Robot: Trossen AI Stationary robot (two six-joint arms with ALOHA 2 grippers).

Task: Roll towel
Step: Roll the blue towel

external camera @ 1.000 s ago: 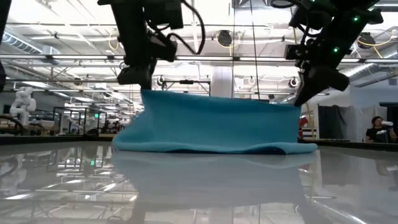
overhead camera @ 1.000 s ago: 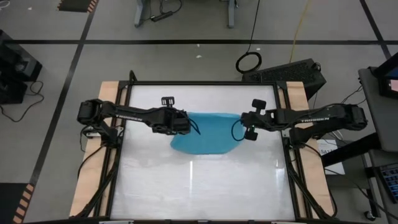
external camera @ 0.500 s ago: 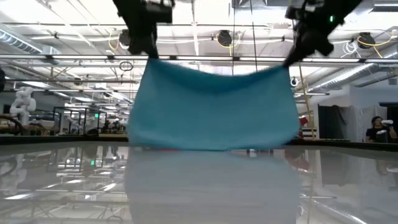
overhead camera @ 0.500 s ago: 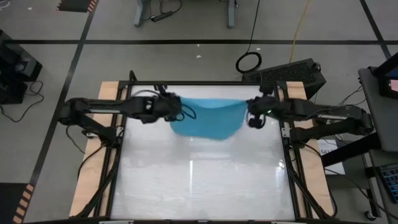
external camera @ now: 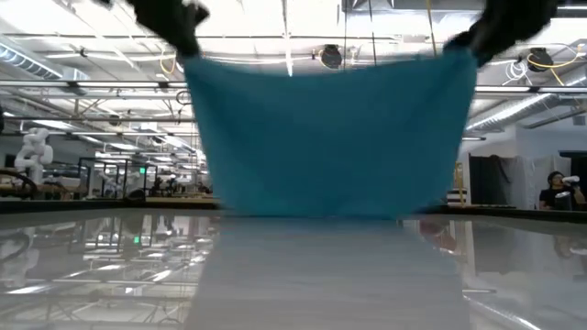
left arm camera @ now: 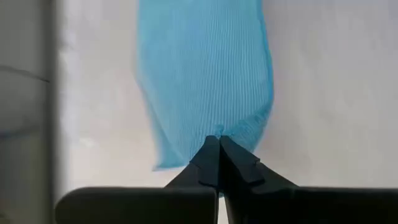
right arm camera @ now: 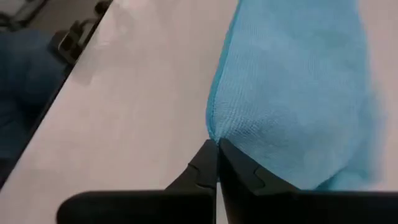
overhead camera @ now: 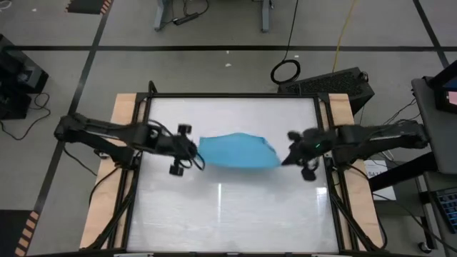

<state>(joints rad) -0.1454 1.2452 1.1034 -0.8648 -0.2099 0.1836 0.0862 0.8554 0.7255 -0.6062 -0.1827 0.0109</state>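
towel (overhead camera: 238, 150): hangs stretched above table centre | left gripper (overhead camera: 191, 147) at 9 o'clock, right gripper (overhead camera: 285, 156) at 3 o'clock; both clenched on its top corners | we judge it light, soft, limp; it sags; we take it by corners or edge

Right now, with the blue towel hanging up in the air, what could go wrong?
1. The left end effector and right end effector each pinch only a small bit of the towel at its top corners, so a corner might slip out and the cloth could drop in a heap.
2. Its bottom edge hangs close to the table. Lowered unevenly, it may bunch or fold over instead of lying flat for rolling.
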